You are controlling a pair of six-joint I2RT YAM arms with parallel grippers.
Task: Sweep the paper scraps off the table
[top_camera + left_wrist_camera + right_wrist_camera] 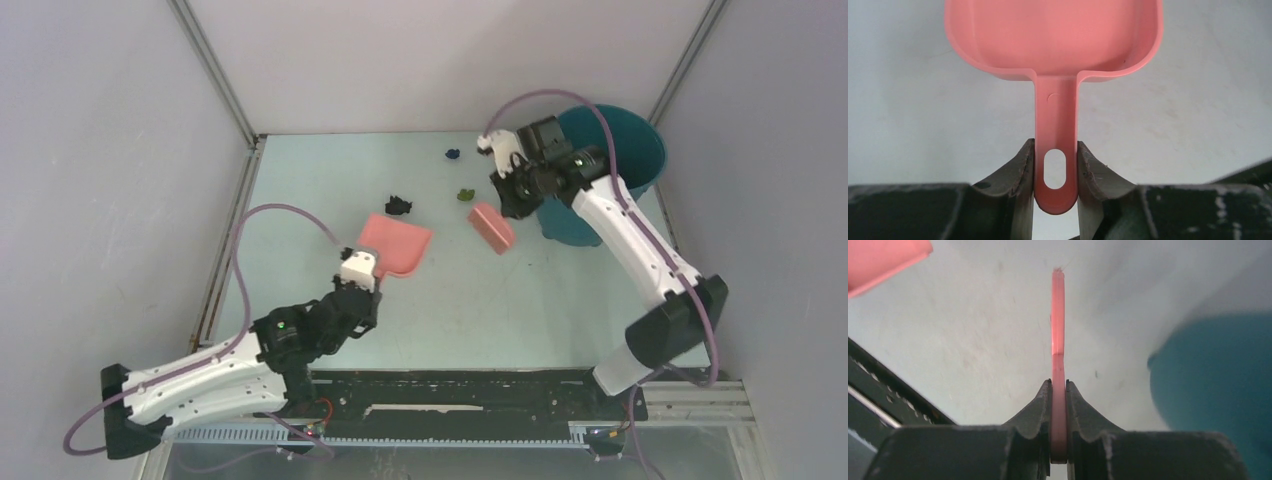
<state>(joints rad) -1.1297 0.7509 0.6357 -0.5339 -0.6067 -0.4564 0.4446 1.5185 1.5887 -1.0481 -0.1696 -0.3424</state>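
The left tool (1055,150) clenches the dustpan (397,243) handle, the right tool (1058,390) the brush (491,227); the paper scraps (399,205) lie scattered across the far table (300,200), so a hasty stroke may flick them past the pan

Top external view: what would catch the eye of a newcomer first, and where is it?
The pink dustpan is mid-table, its handle clamped by the left fingers. The right fingers grip a pink brush just left of the teal bin, which stands at the far right. Three paper scraps, black, green and blue, lie on the far half of the table.
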